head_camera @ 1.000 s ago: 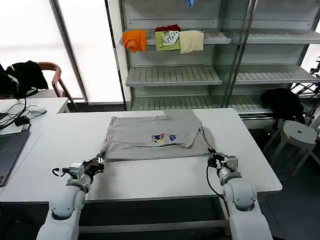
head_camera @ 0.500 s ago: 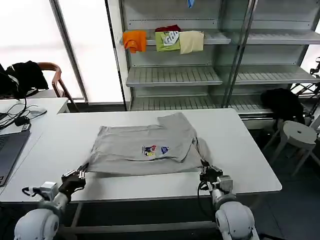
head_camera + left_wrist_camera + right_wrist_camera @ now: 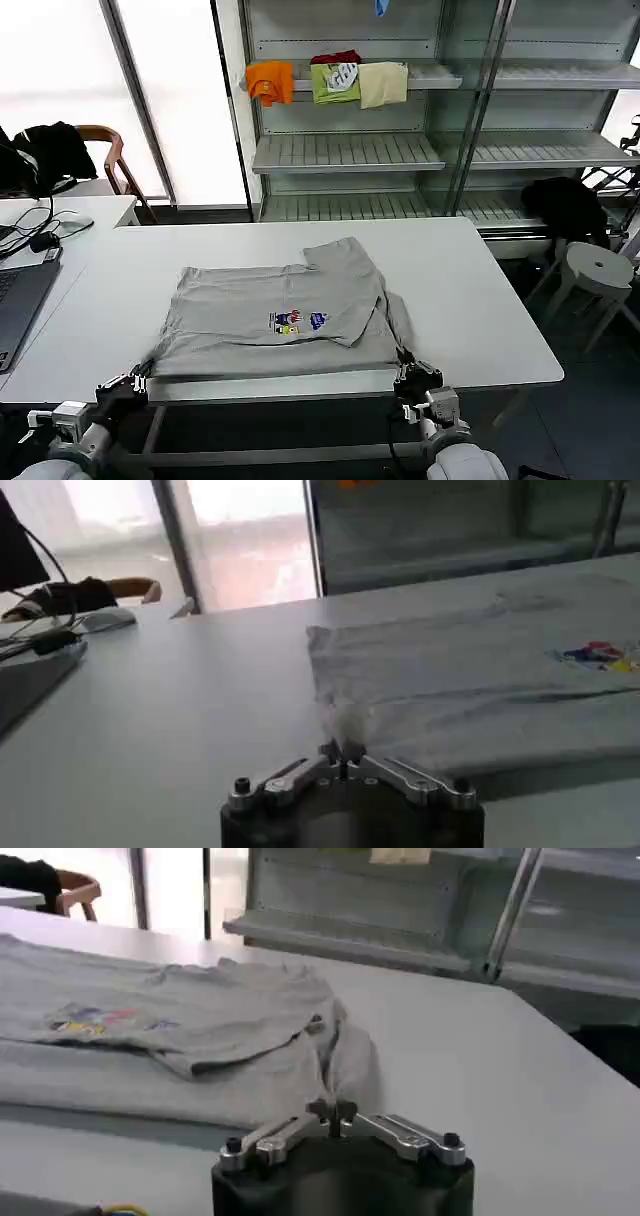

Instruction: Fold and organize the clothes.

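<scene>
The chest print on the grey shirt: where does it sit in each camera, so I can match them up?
Head view: chest print mid-shirt, table centre.
Left wrist view: at the frame's right edge.
Right wrist view: on the far side of the shirt from the pincer.
Shared landmark: the grey shirt, open grippers at both near corners.

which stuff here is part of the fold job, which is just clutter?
Job:
grey shirt on the table
left gripper, jaws open at its near left corner
right gripper, jaws open at its near right corner

Clutter:
orange, green and cream garments on the shelf
laptop
chair
stool
</scene>
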You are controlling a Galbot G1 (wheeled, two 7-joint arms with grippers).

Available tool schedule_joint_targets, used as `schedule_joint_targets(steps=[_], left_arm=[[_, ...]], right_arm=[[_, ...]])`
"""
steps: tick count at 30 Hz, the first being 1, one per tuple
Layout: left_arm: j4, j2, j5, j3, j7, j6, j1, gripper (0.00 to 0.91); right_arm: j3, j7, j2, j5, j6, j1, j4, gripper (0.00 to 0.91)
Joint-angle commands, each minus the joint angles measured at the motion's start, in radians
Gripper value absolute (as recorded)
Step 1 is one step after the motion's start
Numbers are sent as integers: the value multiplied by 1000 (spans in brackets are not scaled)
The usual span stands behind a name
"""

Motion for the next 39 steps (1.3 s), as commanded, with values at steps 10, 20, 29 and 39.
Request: schedule_joint_targets(steps=[10,20,29,39], left_arm=[[-197,-58,108,-33,-41,-35,-52,907],[177,-71,84,207,-13,58,-605,907],[546,-101,123,259,56,39,-837,907],[775,-107,254,242,146,14,-919,907]], right_arm=[[30,-29,11,-63,1,122,128,907],[-28,-55,126,53,1,767,-557,907],[40,-157,222,-58,195,1072,-1135,907],[24,-236,222,-7,328,1148,-1439,846]])
